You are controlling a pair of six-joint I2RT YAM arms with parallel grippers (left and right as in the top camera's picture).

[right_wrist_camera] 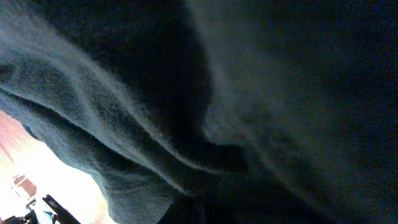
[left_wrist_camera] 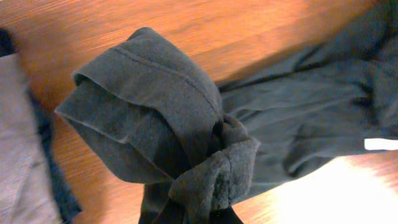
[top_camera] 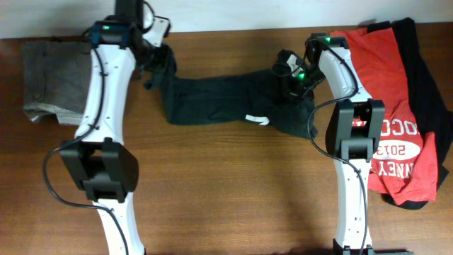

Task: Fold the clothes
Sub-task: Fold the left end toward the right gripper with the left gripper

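Note:
A black T-shirt (top_camera: 212,99) lies stretched in a narrow band across the far middle of the table, with a small white mark (top_camera: 256,119) showing near its right part. My left gripper (top_camera: 157,62) is shut on its left end, where the cloth (left_wrist_camera: 155,112) bunches into a thick fold that hides the fingertips. My right gripper (top_camera: 289,79) is shut on the shirt's right end, and dark cloth (right_wrist_camera: 186,93) fills the right wrist view and covers the fingers. A red T-shirt with white print (top_camera: 386,78) lies at the right, over another black garment (top_camera: 427,78).
A folded grey-brown garment (top_camera: 53,78) rests at the far left, close to the left arm. The red and black shirts spread along the right edge beside the right arm's base. Bare wooden table (top_camera: 226,191) lies between the two arms toward the front.

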